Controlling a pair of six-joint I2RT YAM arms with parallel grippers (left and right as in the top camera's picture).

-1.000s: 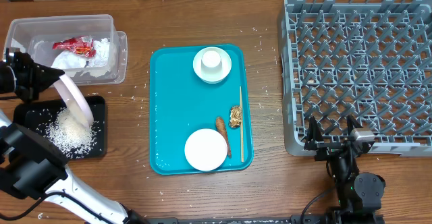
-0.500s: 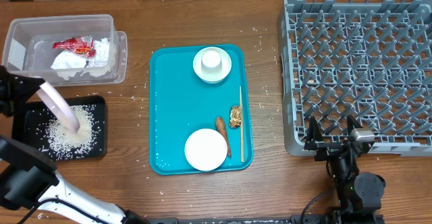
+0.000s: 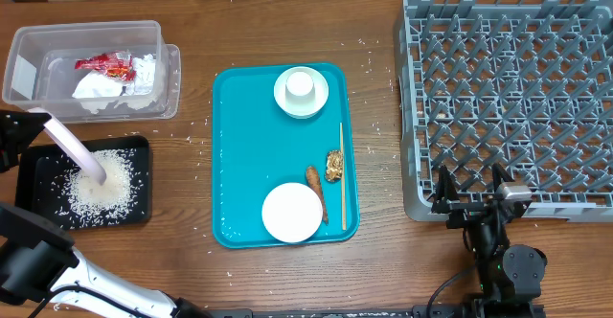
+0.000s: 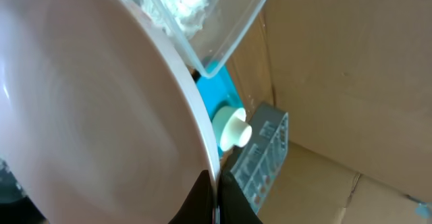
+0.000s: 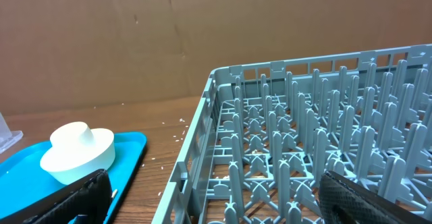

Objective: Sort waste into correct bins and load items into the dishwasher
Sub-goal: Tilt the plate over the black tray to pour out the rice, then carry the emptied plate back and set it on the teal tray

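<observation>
Biggest thing on your table is the grey dish rack (image 3: 508, 98), far right, no dishes showing among its pegs. The teal tray (image 3: 249, 155) sits mid-table. The clear tub (image 3: 38, 55) is at the back left. The black tray (image 3: 142, 179) lies just in front of it.

Your left gripper (image 4: 214, 200) is clamped on the rim of the large plate (image 3: 72, 146). The plate is tipped steeply, its low edge above the pile of rice grains (image 3: 96, 192) spread across the black tray.

Your right gripper (image 3: 470, 188) has its jaws wide apart with nothing between them. It sits just in front of the rack's near edge.

On the teal tray, the smaller plate (image 3: 292, 213) lies at the near end. The small bowl (image 3: 301, 96) is at the far end, with the cup (image 3: 301, 83) in its middle.

In the tub, the crumpled napkin (image 3: 101, 90) lies with the red-and-white wrapper (image 3: 105, 65) touching it.

Along the teal tray's right side lie a thin wooden stick (image 3: 342, 174), the carrot stick (image 3: 315, 180) and the brown food bit (image 3: 334, 165). The food bit is between the two sticks. Loose grains speckle the wood around the teal tray.
</observation>
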